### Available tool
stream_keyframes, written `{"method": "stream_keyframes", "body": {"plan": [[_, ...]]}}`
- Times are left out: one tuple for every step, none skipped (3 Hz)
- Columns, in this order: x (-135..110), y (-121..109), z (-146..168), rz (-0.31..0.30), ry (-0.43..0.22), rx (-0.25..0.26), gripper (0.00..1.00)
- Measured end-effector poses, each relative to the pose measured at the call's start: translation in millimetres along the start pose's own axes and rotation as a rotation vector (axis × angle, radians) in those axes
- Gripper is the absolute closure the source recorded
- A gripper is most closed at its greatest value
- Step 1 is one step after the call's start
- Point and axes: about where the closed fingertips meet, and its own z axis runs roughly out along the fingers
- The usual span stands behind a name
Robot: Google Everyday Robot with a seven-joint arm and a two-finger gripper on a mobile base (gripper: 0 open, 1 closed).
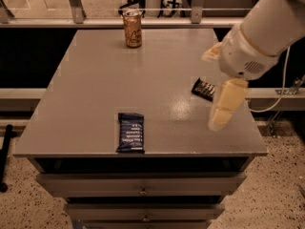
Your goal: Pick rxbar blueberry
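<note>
The rxbar blueberry, a flat navy-blue wrapper with white text, lies flat near the front edge of the grey table, left of centre. My gripper hangs over the table's right side, well to the right of the bar and apart from it. Its cream fingers are spread open and hold nothing. The white arm reaches in from the upper right.
A black wrapped bar lies at the right, partly hidden behind my lower finger. A brown drink can stands upright at the back edge. Drawers sit below the tabletop. A railing runs behind the table.
</note>
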Motion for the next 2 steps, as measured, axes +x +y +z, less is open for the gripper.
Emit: {"method": "stream_keyframes", "body": {"plan": [[-32, 19, 36, -0.073, -0.068, -0.071, 0.00], [-66, 40, 61, -0.153, -0.151, -0.123, 0.00]]}}
